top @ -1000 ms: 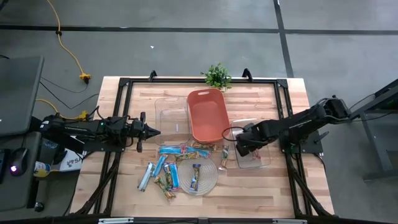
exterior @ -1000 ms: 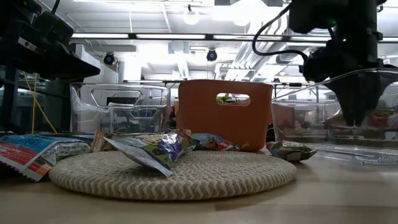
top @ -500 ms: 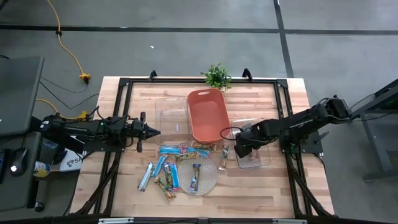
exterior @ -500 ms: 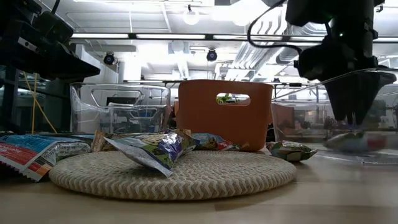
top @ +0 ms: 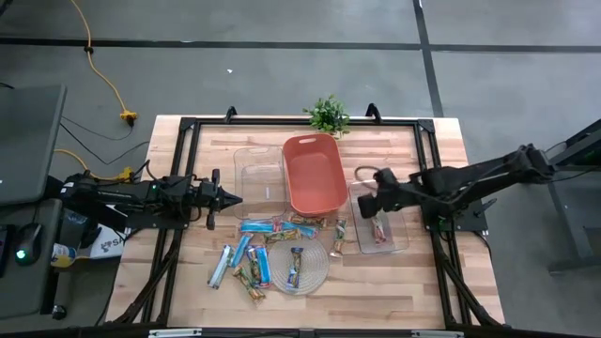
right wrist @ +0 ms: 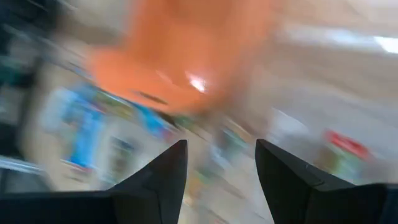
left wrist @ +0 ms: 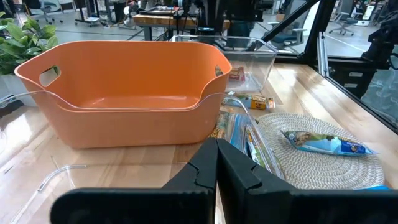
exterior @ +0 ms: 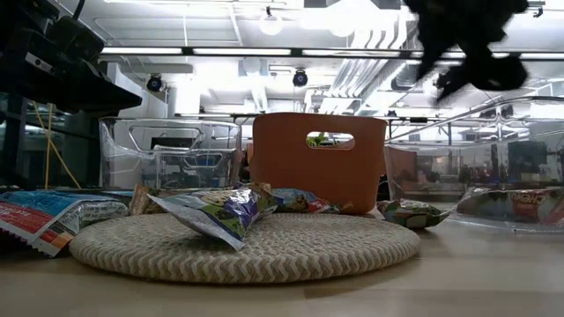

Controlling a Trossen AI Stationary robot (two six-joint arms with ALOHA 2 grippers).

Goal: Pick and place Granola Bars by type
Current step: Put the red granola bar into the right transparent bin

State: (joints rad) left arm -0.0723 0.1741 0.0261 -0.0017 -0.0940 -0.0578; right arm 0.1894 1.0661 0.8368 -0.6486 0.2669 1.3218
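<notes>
Granola bars lie near the table's near edge: light blue ones (top: 255, 226) (top: 221, 266), green-brown ones (top: 282, 237) (top: 339, 235), and one on the round woven mat (top: 317, 274). A red-brown bar (top: 378, 228) lies flat on the floor of the right clear bin (top: 404, 225), and it also shows in the low view (exterior: 520, 204). My right gripper (top: 376, 202) (right wrist: 221, 144) is open and empty, raised over that bin's far left corner. My left gripper (top: 235, 199) (left wrist: 216, 149) is shut and waits at the table's left, pointing at the bins.
An orange basket (top: 315, 174) stands mid-table between a left clear bin (top: 255, 178) and the right clear bin. A small plant (top: 328, 115) stands at the far edge. A black frame rail runs around the table. Bare wood lies along the near edge and in the right near corner.
My right gripper has risen from low inside the right clear bin and moved toward the far edge. A red-brown bar has dropped from it and now lies flat on the bin's floor. The left arm has kept still.
</notes>
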